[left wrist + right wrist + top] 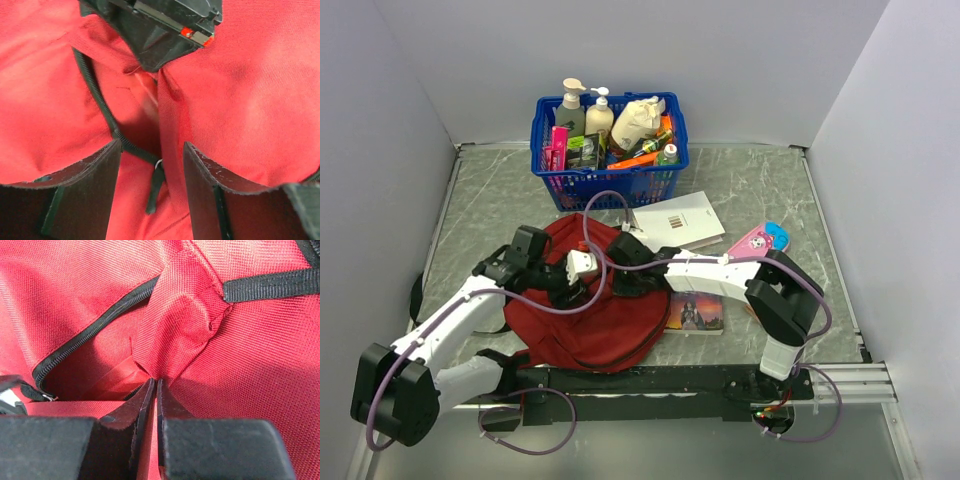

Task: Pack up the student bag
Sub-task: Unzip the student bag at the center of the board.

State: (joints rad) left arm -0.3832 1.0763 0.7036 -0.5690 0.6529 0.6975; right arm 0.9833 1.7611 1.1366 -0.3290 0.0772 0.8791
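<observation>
While the right gripper (pixel 155 390) sits clamped on a raised fold of the student bag (pixel 615 330), the left gripper (pixel 152 155) hangs with jaws apart over the zipper (pixel 100 107), gripping nothing. The student bag lies on the table (pixel 760 190) between both arms, with the blue basket (pixel 610 182) behind it.

Top cam: you've got even, soft overhead light, faint shadows, sharp pic. Wrist cams: soft dark-red fabric backpack (pixel 260 100) looks bright, v. saturated; bottom foreground dark, slightly blurred.
</observation>
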